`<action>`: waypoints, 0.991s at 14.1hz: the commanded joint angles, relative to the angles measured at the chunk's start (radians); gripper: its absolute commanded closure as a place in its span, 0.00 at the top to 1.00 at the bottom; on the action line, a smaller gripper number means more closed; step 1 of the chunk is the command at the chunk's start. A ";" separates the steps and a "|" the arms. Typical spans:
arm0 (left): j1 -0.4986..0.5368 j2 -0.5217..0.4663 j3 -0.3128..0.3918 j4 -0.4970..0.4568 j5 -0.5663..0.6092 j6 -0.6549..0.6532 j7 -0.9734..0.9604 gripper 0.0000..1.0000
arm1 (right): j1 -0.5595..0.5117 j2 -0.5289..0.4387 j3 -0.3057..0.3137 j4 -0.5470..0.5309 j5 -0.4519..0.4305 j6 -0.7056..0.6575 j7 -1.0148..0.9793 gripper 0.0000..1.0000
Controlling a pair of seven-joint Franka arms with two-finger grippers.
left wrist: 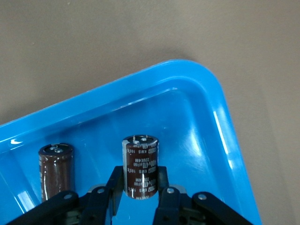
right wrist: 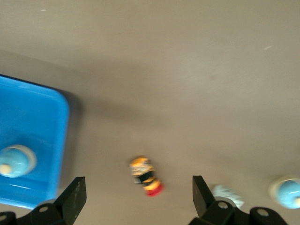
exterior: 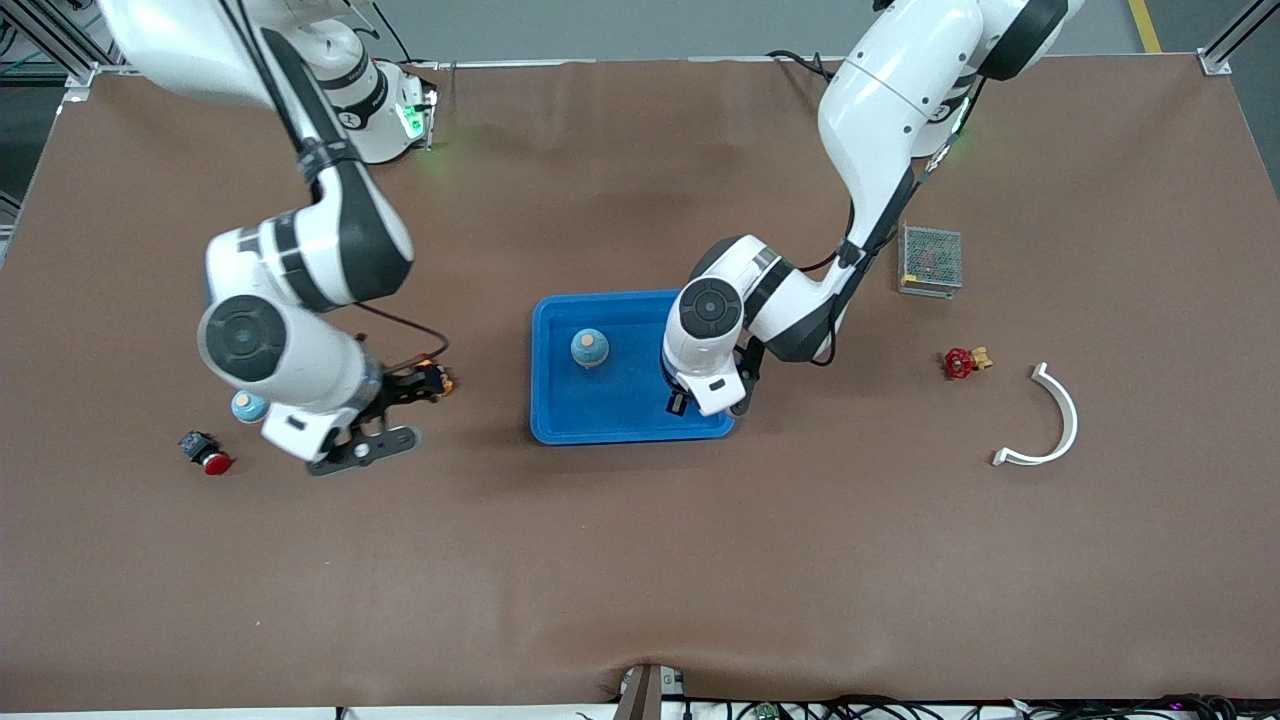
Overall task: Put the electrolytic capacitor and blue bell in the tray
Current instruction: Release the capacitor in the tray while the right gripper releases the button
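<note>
The blue tray (exterior: 625,418) lies mid-table. A blue bell (exterior: 589,347) stands in it, also seen in the right wrist view (right wrist: 16,161). My left gripper (exterior: 700,403) is low over the tray's corner toward the left arm's end. In the left wrist view the gripper (left wrist: 139,187) is shut on an upright brown electrolytic capacitor (left wrist: 139,164) in the tray (left wrist: 197,93). A second brown capacitor (left wrist: 56,171) stands beside it. My right gripper (exterior: 395,418) (right wrist: 138,192) is open and empty over the table beside the tray. A second blue bell (exterior: 248,405) (right wrist: 288,192) stands on the table toward the right arm's end.
A small orange, black and red part (exterior: 440,380) (right wrist: 146,176) lies under the right gripper. A red push button (exterior: 207,455) lies near the second bell. A metal mesh box (exterior: 930,260), a red valve (exterior: 960,362) and a white curved piece (exterior: 1050,420) lie toward the left arm's end.
</note>
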State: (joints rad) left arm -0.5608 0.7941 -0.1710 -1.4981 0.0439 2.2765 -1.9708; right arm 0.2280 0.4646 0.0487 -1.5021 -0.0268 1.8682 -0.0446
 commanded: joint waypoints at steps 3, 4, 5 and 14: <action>-0.008 0.020 0.007 0.019 -0.029 0.002 -0.028 0.11 | -0.145 0.000 0.019 0.022 -0.021 -0.017 -0.249 1.00; -0.008 0.020 0.007 0.019 -0.019 0.002 -0.020 0.29 | -0.179 0.000 0.019 0.020 -0.021 -0.017 -0.303 1.00; -0.008 0.020 0.007 0.021 -0.015 0.002 -0.016 0.55 | -0.205 0.002 0.019 0.020 -0.021 -0.015 -0.354 1.00; 0.012 -0.064 0.025 0.053 0.011 -0.034 0.108 1.00 | -0.395 0.000 0.019 -0.023 -0.018 -0.015 -0.564 1.00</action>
State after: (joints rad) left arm -0.5509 0.7757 -0.1549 -1.4477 0.0408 2.2738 -1.9005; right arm -0.1265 0.4745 0.0472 -1.5072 -0.0402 1.8587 -0.5683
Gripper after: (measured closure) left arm 0.000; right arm 0.000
